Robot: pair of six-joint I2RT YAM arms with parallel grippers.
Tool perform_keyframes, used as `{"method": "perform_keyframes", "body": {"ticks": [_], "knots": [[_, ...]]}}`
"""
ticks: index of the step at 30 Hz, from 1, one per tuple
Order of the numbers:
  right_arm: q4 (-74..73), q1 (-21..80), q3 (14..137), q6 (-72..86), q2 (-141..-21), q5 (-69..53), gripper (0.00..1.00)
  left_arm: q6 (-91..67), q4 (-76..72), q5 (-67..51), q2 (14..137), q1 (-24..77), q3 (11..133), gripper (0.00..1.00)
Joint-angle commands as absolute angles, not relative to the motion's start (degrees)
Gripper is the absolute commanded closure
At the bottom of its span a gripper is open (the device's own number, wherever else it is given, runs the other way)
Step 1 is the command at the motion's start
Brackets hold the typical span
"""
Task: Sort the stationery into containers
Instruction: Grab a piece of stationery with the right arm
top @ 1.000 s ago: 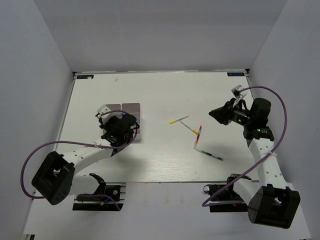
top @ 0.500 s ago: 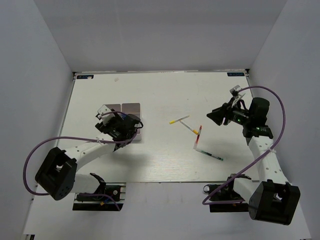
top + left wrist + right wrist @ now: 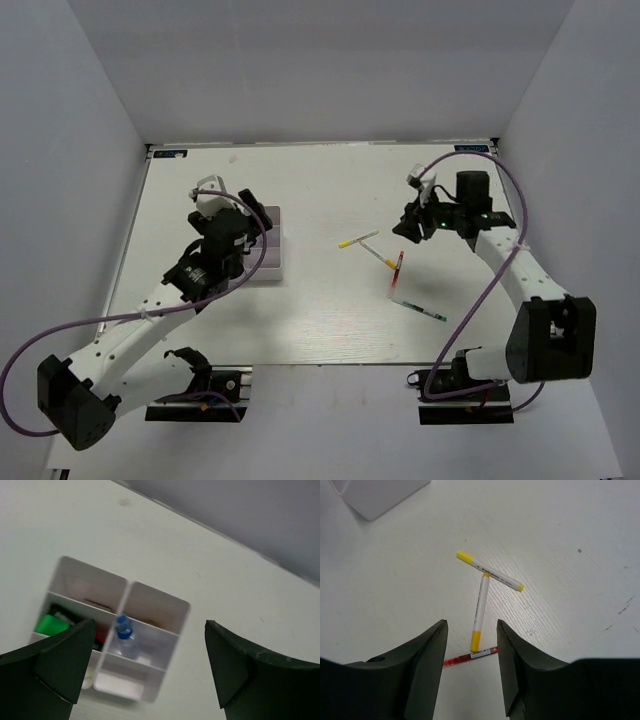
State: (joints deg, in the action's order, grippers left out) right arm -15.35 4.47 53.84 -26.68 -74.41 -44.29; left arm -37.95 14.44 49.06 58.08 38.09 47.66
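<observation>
1 table [image 3: 330, 320].
2 grippers: left gripper [image 3: 150, 625], fingers apart, empty, above the tray; right gripper [image 3: 471, 625], fingers apart, empty, above the pens.
1 white tray [image 3: 150, 602], table's left half, holding 1 blue-capped tube [image 3: 125, 637] and 1 green-capped highlighter [image 3: 52, 624].
4 pens loose, right of centre: upper yellow pen [image 3: 490, 575] and lower yellow pen [image 3: 480, 612] touching in a T; 1 red pen [image 3: 470, 656]; 1 dark-tipped pen [image 3: 420, 309].

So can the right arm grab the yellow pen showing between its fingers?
Probably yes. The right gripper is open over the yellow pen, with nothing covering it. Its far end touches the other yellow pen, which might get nudged.
</observation>
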Motion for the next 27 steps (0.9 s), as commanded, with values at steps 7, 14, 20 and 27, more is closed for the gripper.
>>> {"method": "perform_keyframes", "body": {"ticks": [7, 14, 20, 27], "knots": [[-21.88, 17.39, 66.26, -28.92, -89.8, -21.02, 0.45, -16.0, 23.47, 9.7, 56.43, 38.32, 56.16, 0.0], [-27.68, 21.88, 73.82, -27.07, -98.95, -13.9, 0.42, -11.34, 22.94, 5.19, 43.08, 37.18, 47.38, 0.0], [-28.92, 24.43, 76.64, -26.1, -105.63, -9.23, 0.39, -11.34, 20.65, 3.7, 34.03, 37.18, 43.07, 0.0], [-31.03, 26.28, 76.47, -25.58, -107.49, -9.4, 0.41, -10.81, 20.65, 2.46, 32.78, 37.18, 43.07, 0.0]]}}
